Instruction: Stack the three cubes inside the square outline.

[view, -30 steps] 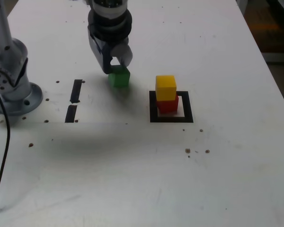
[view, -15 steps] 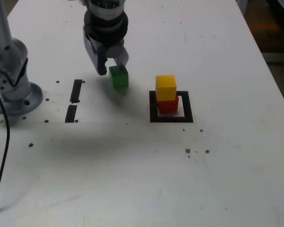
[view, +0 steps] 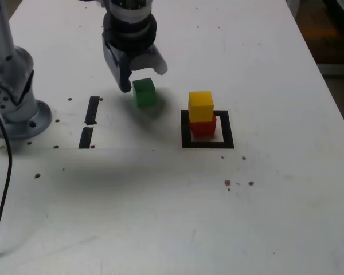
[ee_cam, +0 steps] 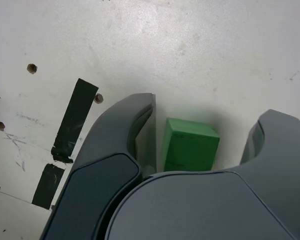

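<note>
The hand [view: 139, 75] is seen parted, with the green cube [view: 144, 92] lying between its two fingers and gripped by neither. In the wrist view the green cube [ee_cam: 190, 145] is shown resting on the desk [ee_cam: 190, 45] inside the gap: one finger [ee_cam: 115, 150] stands close beside one face of the cube, while the other finger [ee_cam: 277, 150] is kept clearly apart from the opposite face (a strip of bare desk is visible there). The cube is therefore off-centre in the opening, nearer one finger than the other.

In the exterior view the cube is placed just below and slightly toward the exterior view's right of the fingertips, and it is not lifted. Its faces are turned a little against the line of the fingers, so a closing grip is judged likely to square it up or nudge it sideways before contact is made on both sides.

The stack is found well apart, toward the exterior view's right: the yellow cube [view: 200, 106] is set on the red cube [view: 204, 126], and both stand within the square outline [view: 186, 129] of black tape. The pair sits toward the outline's far-left corner as that view shows it, not at its centre.

Two short tape strips [view: 90, 121] are noted on the exterior view's left, clear of the work.

The relation on which the coming move depends is judged to be the cube's offset within the opening; the closing must be completed on both faces before any lift toward the stack is attempted.
</note>
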Available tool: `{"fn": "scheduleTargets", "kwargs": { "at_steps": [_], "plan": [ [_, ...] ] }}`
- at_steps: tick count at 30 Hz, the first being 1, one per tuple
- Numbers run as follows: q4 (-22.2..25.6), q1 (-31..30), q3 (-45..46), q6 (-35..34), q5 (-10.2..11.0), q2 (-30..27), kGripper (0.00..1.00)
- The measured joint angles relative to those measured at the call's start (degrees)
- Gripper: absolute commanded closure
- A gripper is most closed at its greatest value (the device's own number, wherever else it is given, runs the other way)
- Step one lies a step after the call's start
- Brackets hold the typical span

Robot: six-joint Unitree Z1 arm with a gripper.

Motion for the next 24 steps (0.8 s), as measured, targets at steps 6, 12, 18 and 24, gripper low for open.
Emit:
{"fn": "scheduleTargets", "kwargs": {
  "at_steps": [6, 12, 18, 24],
  "plan": [
    [-0.1, 0.0, -0.8, 1.0, -1.0, 0.3, 0.11],
    [-0.2, 0.0, -1.0, 5.3, -3.8, 1.5, 0.11],
    [-0.2, 0.0, -1.0, 10.1, -6.4, 1.8, 0.12],
    [-0.4, 1.0, -0.5, 13.6, -8.1, 2.1, 0.12]
  ]
}}
